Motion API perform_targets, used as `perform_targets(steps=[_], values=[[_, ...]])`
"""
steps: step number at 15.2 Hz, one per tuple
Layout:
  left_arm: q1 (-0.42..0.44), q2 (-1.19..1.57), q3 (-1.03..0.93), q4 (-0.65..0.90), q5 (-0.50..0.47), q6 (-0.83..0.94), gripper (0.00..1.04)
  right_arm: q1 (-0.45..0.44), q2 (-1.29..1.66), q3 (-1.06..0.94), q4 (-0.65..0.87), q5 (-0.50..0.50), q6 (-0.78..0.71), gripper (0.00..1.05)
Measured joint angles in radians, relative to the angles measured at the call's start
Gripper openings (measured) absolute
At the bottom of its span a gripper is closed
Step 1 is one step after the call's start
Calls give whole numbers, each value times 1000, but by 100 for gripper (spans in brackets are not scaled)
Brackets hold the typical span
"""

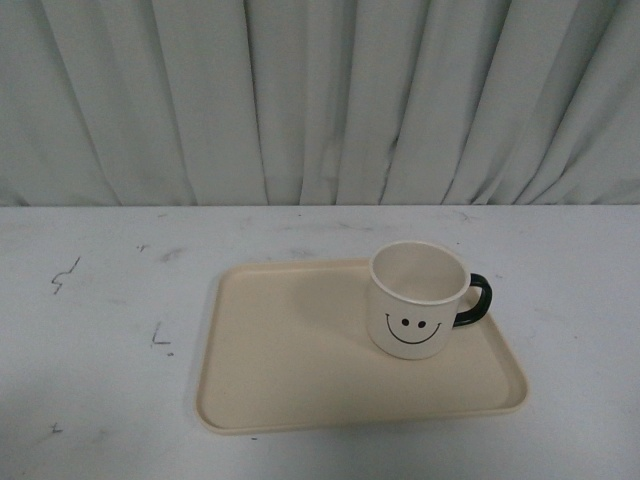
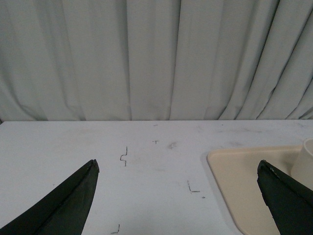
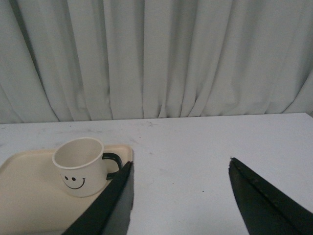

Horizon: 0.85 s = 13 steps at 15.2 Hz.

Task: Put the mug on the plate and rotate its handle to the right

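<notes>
The cream-white mug (image 1: 418, 300) stands upright on the right part of the beige plate (image 1: 290, 360), its smiley face towards me. Its black handle (image 1: 475, 301) points right. Neither arm shows in the front view. In the left wrist view my left gripper (image 2: 178, 164) is open and empty over the table, with the plate (image 2: 242, 181) and the mug's edge (image 2: 304, 164) to one side. In the right wrist view my right gripper (image 3: 181, 161) is open and empty, apart from the mug (image 3: 79, 166), its handle (image 3: 113, 163) and the plate (image 3: 24, 196).
The white table (image 1: 100, 330) bears small dark scuff marks (image 1: 65, 272) left of the plate. A pale pleated curtain (image 1: 320, 100) hangs behind the table's far edge.
</notes>
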Motion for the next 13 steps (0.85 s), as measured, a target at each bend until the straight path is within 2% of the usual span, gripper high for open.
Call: perform_targets(steps=[3,4,5,13], values=[[0,0,0,0,0,0,98,0,0,0,0,0,0,92],[0,0,0,0,0,0,98,0,0,0,0,0,1,100],[0,0,0,0,0,0,98,0,0,0,0,0,0,97],[0,0,0,0,0,0,98,0,0,0,0,0,0,98]])
